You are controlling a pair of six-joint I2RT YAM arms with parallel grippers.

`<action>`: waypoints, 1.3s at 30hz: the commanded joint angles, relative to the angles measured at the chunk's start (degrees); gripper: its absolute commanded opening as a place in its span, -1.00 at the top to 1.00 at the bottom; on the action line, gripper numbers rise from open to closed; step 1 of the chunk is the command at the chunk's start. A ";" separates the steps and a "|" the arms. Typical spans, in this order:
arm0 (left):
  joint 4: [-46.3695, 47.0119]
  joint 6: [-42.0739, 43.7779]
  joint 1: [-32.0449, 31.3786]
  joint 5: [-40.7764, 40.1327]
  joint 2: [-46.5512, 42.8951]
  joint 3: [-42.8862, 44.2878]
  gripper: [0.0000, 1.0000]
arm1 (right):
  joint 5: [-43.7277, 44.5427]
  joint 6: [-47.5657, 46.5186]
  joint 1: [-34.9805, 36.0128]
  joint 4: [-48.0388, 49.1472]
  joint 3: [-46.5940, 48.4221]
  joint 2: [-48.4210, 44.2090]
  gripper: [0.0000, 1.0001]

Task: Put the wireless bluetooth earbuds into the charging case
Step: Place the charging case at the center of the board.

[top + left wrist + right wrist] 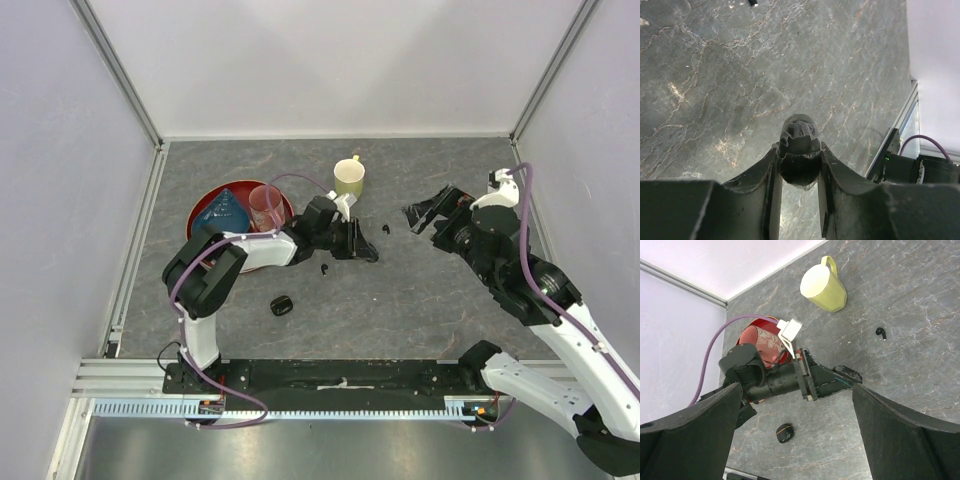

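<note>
The left pincer (800, 156) is clamped on a dark rounded pod (799, 136), glossy black below and dull grey on its upper face. Its matte black fingers (757, 182) press both sides. The pod is held above the grey, veined, stone-look counter (430, 300).

The left arm folds at the elbow beside its base. Its forearm stretches low to the right across the counter.

A tiny black earbud (386, 229) with a short stem lies just right of that pincer, clear of the pod. A second earbud (323, 268) lies on the near side of the forearm. A black oval pod (281, 305), smooth and shiny, lies nearer the bases.

The right pincer (425, 212) stands wide apart and holds nothing. Its broad dark fingers (690, 430) frame the left arm. The right arm rises from its base and bends, with the wrist turned left toward the earbud.

Behind stands a pale yellow mug (348, 178). On the left, a red dish (200, 215) holds a blue cone (228, 210) and a clear pink cup (266, 207).
</note>
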 commanded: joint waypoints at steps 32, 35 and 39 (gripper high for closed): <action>-10.41 0.63 -3.59 -5.27 9.26 10.77 0.38 | 0.79 -0.70 -0.22 0.34 -0.68 -1.17 -0.96; -11.20 1.15 -3.50 -5.71 9.09 11.03 0.31 | 0.71 -0.61 -0.13 0.34 -0.77 -1.17 -0.96; -12.44 2.21 -3.50 -6.59 9.00 11.82 0.20 | 0.79 -0.70 -0.13 0.34 -0.86 -1.17 -0.96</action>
